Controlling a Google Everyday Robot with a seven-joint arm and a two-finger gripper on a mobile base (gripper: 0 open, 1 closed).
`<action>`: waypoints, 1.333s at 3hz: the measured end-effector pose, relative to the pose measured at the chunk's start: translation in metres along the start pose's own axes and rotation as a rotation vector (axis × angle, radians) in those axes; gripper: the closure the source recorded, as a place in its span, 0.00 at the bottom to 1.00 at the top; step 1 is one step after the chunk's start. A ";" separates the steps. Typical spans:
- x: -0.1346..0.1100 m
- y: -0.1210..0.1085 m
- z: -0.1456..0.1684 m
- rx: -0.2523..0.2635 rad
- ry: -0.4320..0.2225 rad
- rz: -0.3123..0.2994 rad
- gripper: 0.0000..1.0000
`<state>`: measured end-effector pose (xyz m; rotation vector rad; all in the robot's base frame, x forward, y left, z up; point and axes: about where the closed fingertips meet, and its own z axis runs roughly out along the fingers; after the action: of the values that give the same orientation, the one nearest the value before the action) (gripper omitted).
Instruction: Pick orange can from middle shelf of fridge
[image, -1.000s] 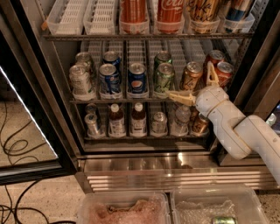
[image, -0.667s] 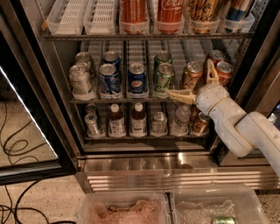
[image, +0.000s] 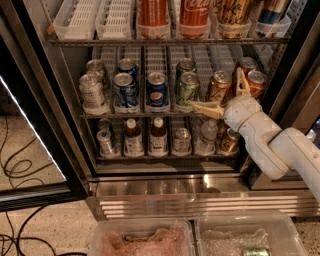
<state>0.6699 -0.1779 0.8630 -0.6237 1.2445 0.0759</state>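
Cans fill the white slotted lanes of the middle shelf (image: 150, 115) in the fridge (image: 165, 192): silver at left, then blue, green, the orange can (image: 219, 86) and red cans (image: 255, 80) at far right. The gripper (image: 216, 89) is released and spread wide, with one finger along the shelf edge before the orange can and the other just right of it. Nearer, the right clear bin (image: 292, 235) holds a small green can (image: 256, 251).

Gripper (image: 215, 88) is holding still at the right end of the middle shelf (image: 150, 115). Its fingers are spread and around the orange can (image: 219, 83). The white arm (image: 270, 145) is at rest with it.
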 end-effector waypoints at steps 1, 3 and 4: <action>0.000 0.000 0.000 0.000 0.000 0.000 0.11; 0.000 0.000 0.000 0.000 0.000 0.000 0.28; 0.000 0.000 0.000 0.000 0.000 0.000 0.29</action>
<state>0.6700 -0.1777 0.8631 -0.6239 1.2443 0.0761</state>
